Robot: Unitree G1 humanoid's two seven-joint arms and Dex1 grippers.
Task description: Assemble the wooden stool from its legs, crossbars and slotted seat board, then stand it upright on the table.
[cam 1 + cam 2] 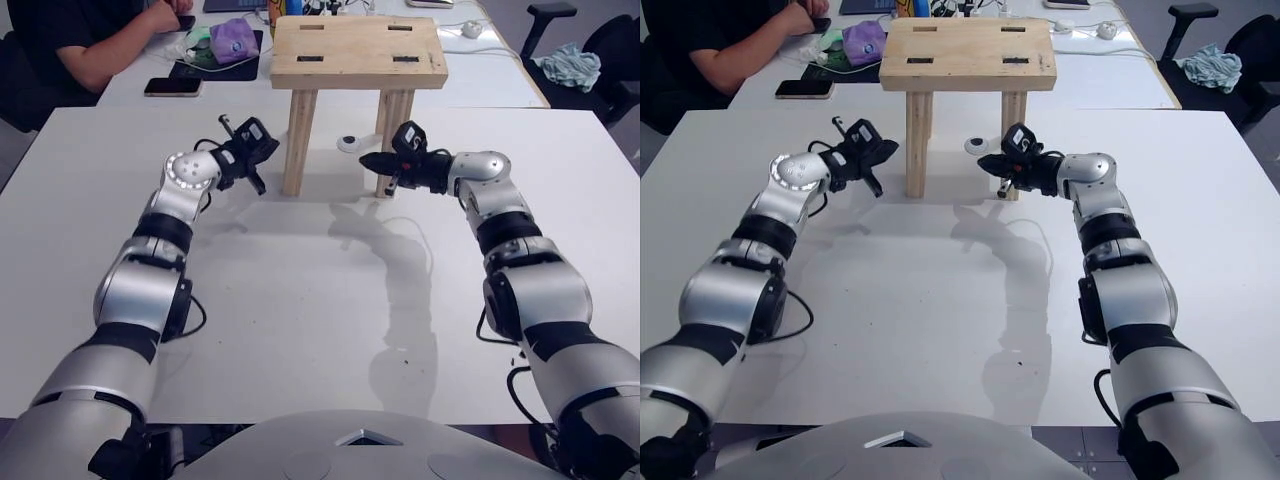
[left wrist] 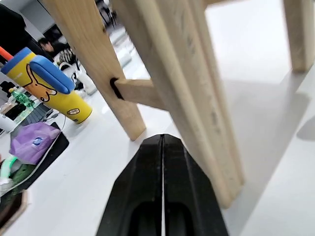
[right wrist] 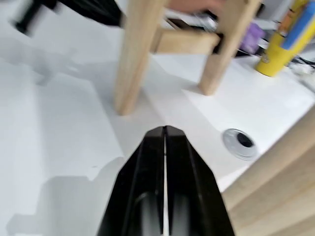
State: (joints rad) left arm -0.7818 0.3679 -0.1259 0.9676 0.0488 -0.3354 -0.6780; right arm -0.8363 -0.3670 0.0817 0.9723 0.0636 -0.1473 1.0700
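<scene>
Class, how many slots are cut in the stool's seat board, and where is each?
4, one near each corner of the seat board: far-left slot, far-right slot, near-left slot, near-right slot. None looks hidden.

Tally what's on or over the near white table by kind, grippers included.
Wooden stool: 1
Grippers: 2 (left gripper, right gripper)
Round cable port: 1
Total: 4

No legible text or numbers
</scene>
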